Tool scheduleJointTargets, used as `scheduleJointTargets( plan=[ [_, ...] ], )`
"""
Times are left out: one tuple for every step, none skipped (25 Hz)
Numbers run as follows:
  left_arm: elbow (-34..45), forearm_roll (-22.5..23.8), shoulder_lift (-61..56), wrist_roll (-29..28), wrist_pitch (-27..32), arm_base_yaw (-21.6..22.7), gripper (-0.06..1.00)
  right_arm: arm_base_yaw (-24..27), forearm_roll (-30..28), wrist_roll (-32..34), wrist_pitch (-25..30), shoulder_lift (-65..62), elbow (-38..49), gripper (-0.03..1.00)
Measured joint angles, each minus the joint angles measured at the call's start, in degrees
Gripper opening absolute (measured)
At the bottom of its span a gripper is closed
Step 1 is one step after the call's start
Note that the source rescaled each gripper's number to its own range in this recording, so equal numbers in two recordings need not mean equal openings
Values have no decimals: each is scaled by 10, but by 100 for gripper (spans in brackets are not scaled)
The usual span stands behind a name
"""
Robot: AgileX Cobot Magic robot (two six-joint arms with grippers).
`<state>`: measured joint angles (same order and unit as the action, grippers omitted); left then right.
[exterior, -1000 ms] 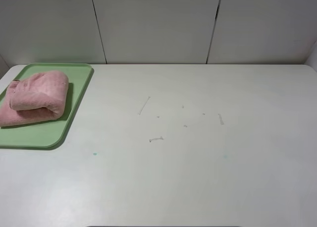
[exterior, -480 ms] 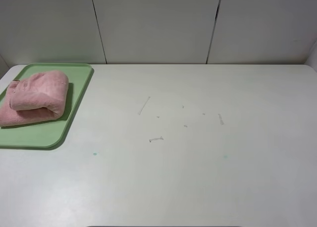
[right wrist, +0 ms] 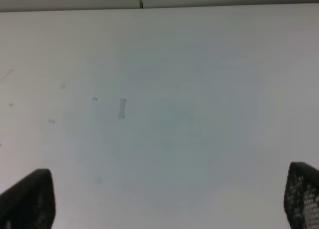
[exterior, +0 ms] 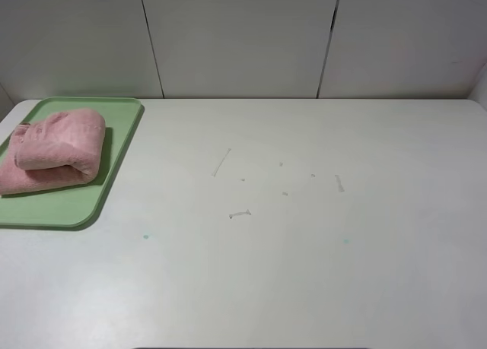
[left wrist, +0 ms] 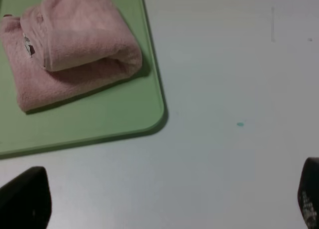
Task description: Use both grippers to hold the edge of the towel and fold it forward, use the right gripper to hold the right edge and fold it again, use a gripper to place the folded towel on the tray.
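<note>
The pink towel (exterior: 52,150) lies folded into a thick bundle on the pale green tray (exterior: 114,166) at the table's far left; its hem and a small white tag (left wrist: 26,43) show in the left wrist view, where the towel (left wrist: 70,44) rests on the tray (left wrist: 99,114). Neither arm shows in the exterior high view. My left gripper (left wrist: 169,201) hangs open over bare table, apart from the tray's near corner, with only its black fingertips (left wrist: 25,196) in sight. My right gripper (right wrist: 164,199) is open above the table's right part, holding nothing.
The white table (exterior: 304,273) carries a few small scuff marks (exterior: 240,213) near its middle and a tiny teal speck (left wrist: 240,123). Grey wall panels (exterior: 243,37) stand behind the far edge.
</note>
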<state>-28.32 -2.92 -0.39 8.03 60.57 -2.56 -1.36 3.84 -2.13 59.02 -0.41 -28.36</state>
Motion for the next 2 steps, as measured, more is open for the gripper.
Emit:
scheduleJointTargets(
  plan=[
    [0,0,0,0,0,0,100,0,0,0,0,0,0,100],
    [0,0,0,0,0,0,100,0,0,0,0,0,0,100]
  ],
)
